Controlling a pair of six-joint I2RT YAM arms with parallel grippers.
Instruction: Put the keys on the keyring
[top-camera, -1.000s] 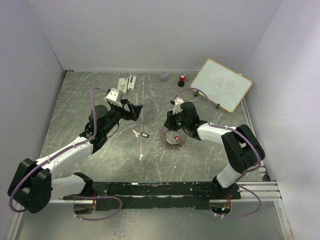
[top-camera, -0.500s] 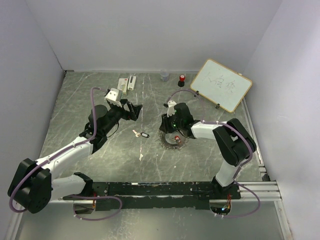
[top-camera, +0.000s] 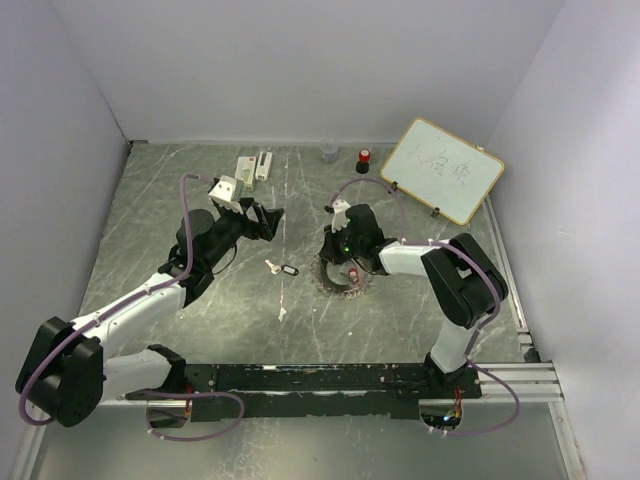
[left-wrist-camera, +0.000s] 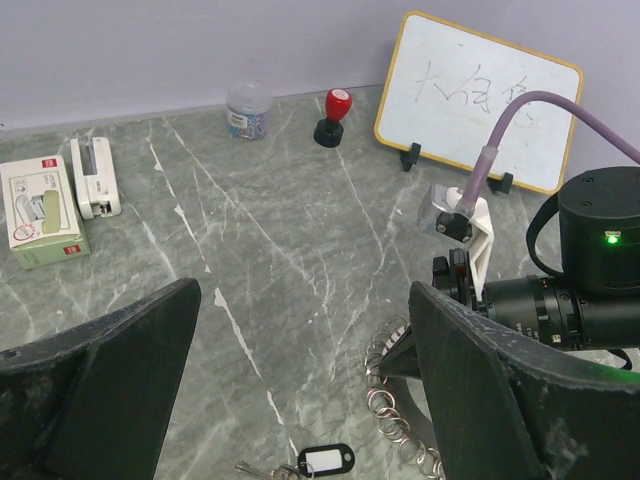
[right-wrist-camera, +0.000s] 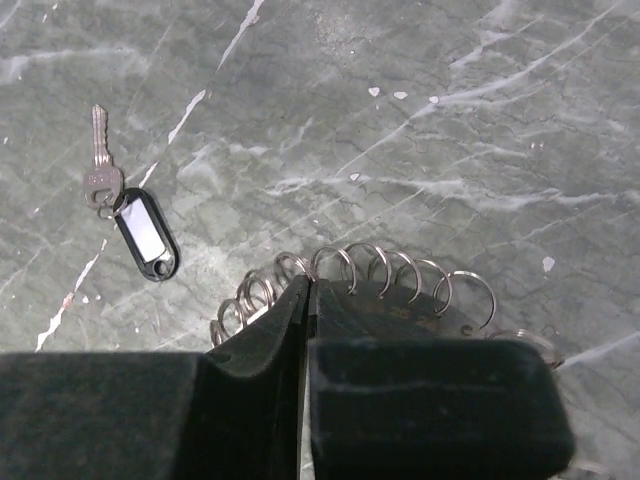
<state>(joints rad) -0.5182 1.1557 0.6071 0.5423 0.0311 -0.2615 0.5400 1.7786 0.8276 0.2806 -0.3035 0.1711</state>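
Note:
The keyring (top-camera: 338, 282) is a circle of linked wire loops lying flat on the marble table (top-camera: 150, 200), also seen as the keyring (right-wrist-camera: 400, 270) and the keyring (left-wrist-camera: 395, 425). My right gripper (top-camera: 329, 263) is down on its left edge. In the right wrist view the right gripper (right-wrist-camera: 309, 284) is shut, its tips pinched on one loop. The black-tagged key (top-camera: 284, 268) lies to the left of the ring, shown as the black-tagged key (right-wrist-camera: 140, 232) and the black-tagged key (left-wrist-camera: 322, 461). The red-headed key (top-camera: 354, 275) rests on the ring. My left gripper (top-camera: 268, 221) hovers wide open and empty, the left gripper (left-wrist-camera: 305, 310) looking over the tagged key.
A small whiteboard (top-camera: 442, 170) stands at the back right. A red-topped stamp (top-camera: 363, 158) and a jar of clips (top-camera: 328, 151) sit by the back wall. A stapler (left-wrist-camera: 95, 178) and a small box (left-wrist-camera: 40, 212) lie at the back left.
My right gripper slid a little left onto the keyring's edge and its jaws closed there. The left arm and both keys stayed put.

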